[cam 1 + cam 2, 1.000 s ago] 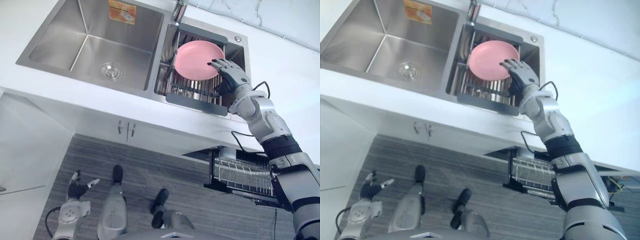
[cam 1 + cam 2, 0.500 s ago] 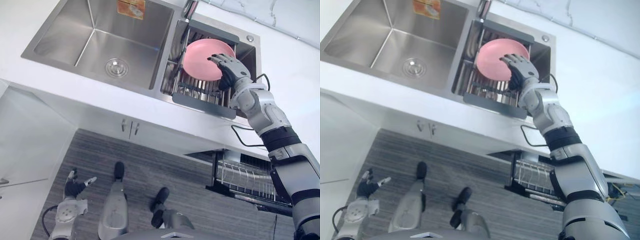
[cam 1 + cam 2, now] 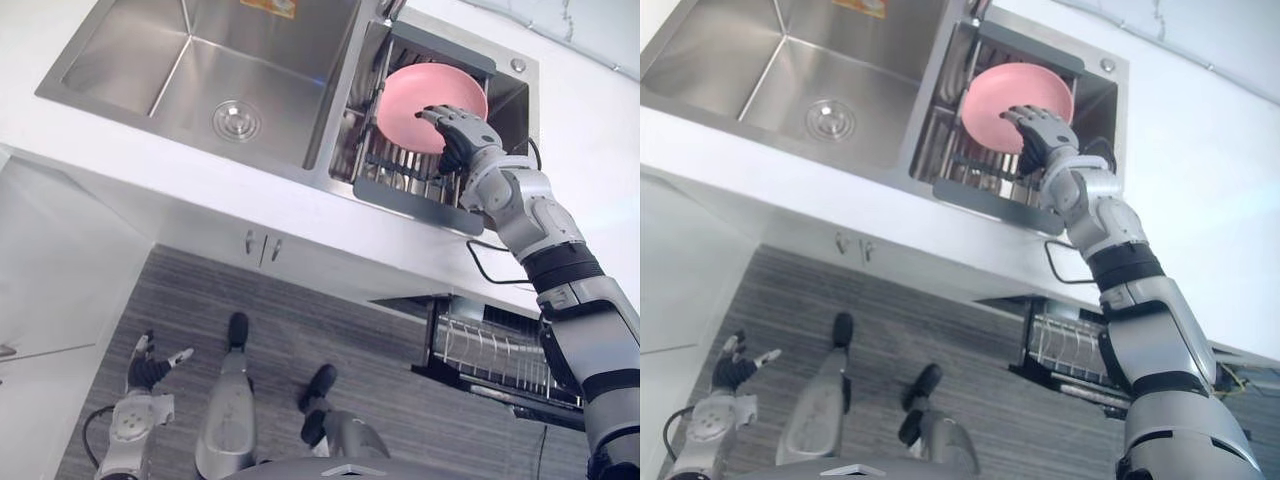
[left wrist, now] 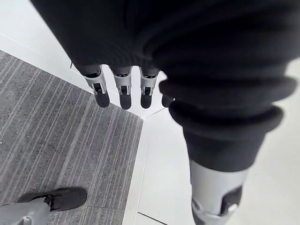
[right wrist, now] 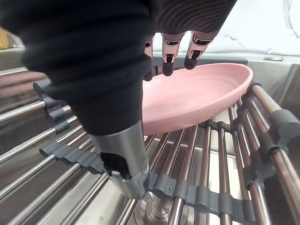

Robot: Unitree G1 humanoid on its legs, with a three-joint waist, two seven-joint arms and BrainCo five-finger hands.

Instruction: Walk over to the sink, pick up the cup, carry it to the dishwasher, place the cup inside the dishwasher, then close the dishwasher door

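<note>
White countertop carries a steel double sink. No cup is seen; a pink dish is leaned on the wire rack in the sink's right basin. R. hand is held over the dish's near rim, fingers extended above it, nothing gripped. L. hand is hung open, low and well left of the sink. Dishwasher drawer is pulled out below the sink's right end.

Risks: dish may be pushed along the bars if fingers are lowered before thumb is set under the rim. A shallow pinch on a smooth rim may slip. Thumb may be caught btwn bars.
</note>
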